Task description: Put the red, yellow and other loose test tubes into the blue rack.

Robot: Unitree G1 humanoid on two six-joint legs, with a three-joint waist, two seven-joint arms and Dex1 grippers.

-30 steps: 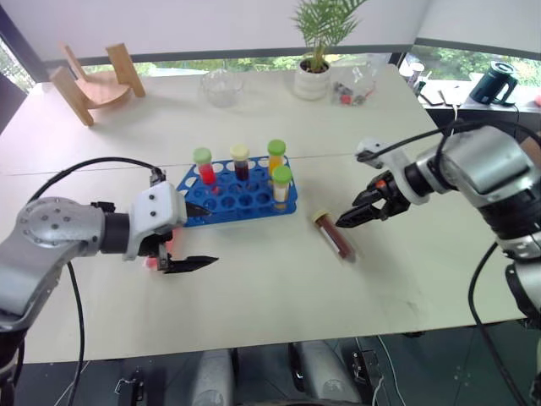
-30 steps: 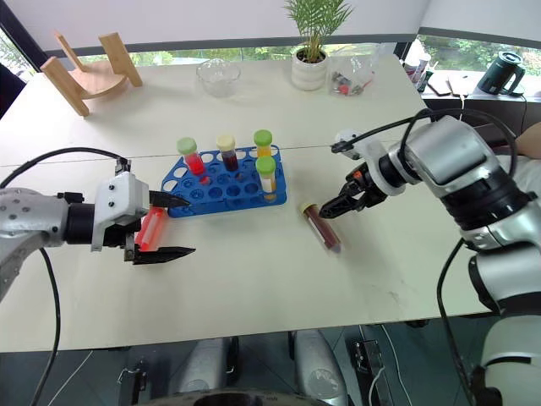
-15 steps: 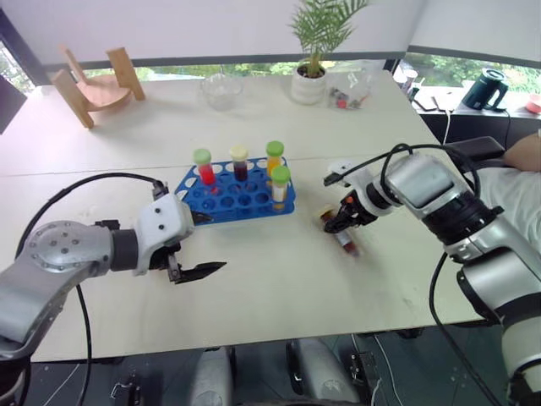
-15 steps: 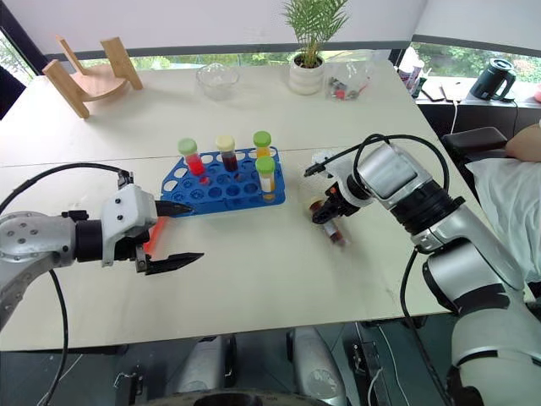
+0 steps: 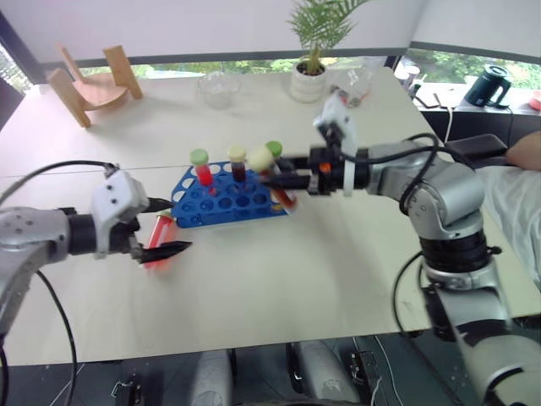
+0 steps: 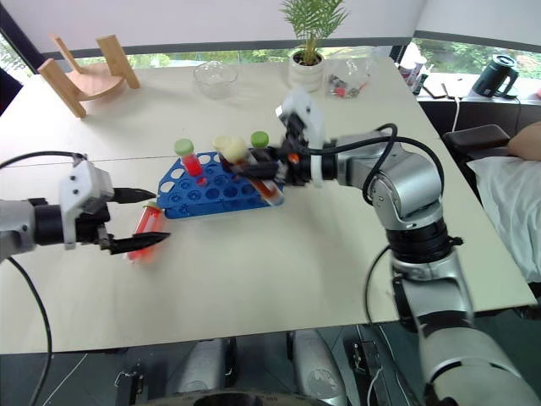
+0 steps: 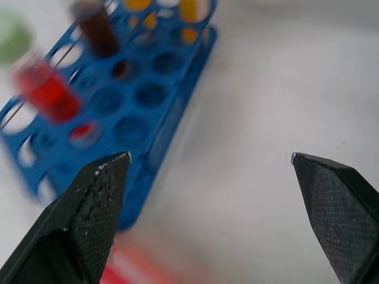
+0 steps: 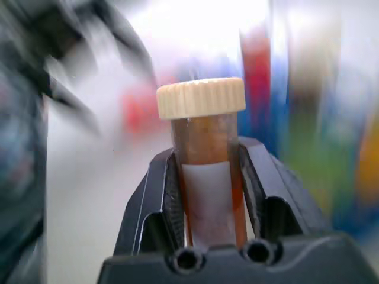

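The blue rack (image 5: 221,199) stands mid-table with several capped tubes upright in it. My right gripper (image 5: 276,179) is shut on a dark brown test tube with a cream cap (image 8: 204,160), held tilted above the rack's right end (image 6: 272,188). A red test tube (image 5: 158,238) lies on the table just left of the rack. My left gripper (image 5: 180,224) hovers over it, open, one finger on each side of the tube. In the left wrist view the fingers (image 7: 95,201) stand wide apart, with the rack (image 7: 166,124) ahead and the red tube (image 7: 139,269) low between them.
At the back of the table are a wooden stand (image 5: 91,80), a glass bowl (image 5: 221,86), a potted plant (image 5: 311,76) and a clear bag of small items (image 5: 353,83). A black kettle (image 5: 490,85) and a person's arm (image 5: 526,150) are at the right.
My right gripper shut on the brown tube, lifted it off the table and carried it left over the rack. My left gripper drifted left, still open.
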